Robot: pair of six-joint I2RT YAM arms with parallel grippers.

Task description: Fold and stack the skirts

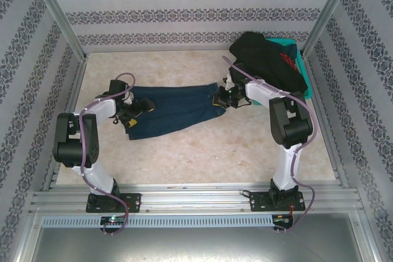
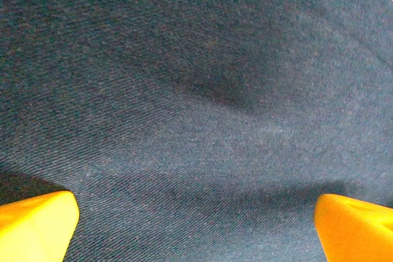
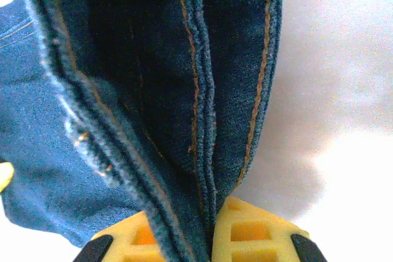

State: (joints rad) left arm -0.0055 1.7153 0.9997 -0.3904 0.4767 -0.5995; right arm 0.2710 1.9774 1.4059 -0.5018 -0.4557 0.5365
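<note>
Hovering over the 9 o'clock end of the denim skirt [image 1: 175, 108], the left gripper [image 1: 131, 112] has its jaws spread wide. In the left wrist view its yellow fingertips [image 2: 37, 225] sit far apart at 7 and 5 o'clock with blue twill between them; whether they touch the cloth I cannot tell. The skirt lies spread flat across the middle of the table [image 1: 202, 164], running from 9 to 3 o'clock. At its 3 o'clock edge the right gripper [image 1: 225, 97] is clenched on the fabric: the right wrist view shows bunched seamed layers with orange stitching pinched between the yellow fingers [image 3: 252, 234]. Toward 1 o'clock on the table, a black skirt [image 1: 264, 59] is heaped over a teal basket [image 1: 305, 75], with a bit of red dotted skirt [image 1: 287, 59] showing at its 3 o'clock side.
</note>
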